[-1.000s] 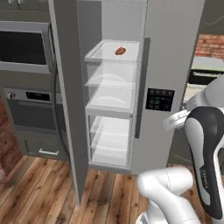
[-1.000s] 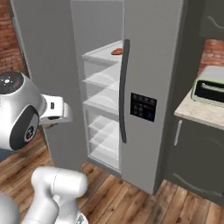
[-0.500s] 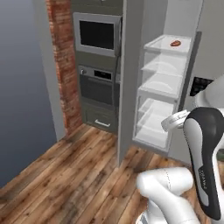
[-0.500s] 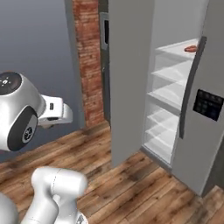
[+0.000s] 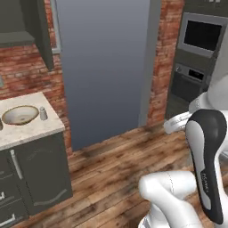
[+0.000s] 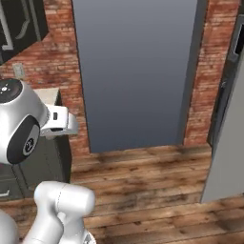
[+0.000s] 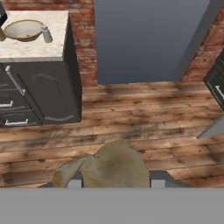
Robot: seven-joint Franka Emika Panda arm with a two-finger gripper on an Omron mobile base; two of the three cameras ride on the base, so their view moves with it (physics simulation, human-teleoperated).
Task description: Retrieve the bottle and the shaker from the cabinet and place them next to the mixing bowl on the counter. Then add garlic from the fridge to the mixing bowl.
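Hand view: end effector point(image 7: 116, 183) grips garlic point(image 7: 109, 166)

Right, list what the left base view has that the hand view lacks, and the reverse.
Left base view: the wall cabinet above the counter, and the oven window. Hand view: the pincer shut on the garlic. Both: the bowl and shaker on the counter, the brick wall and the wood floor.

Both base views and the hand view face one doorway point(image 5: 104, 67).
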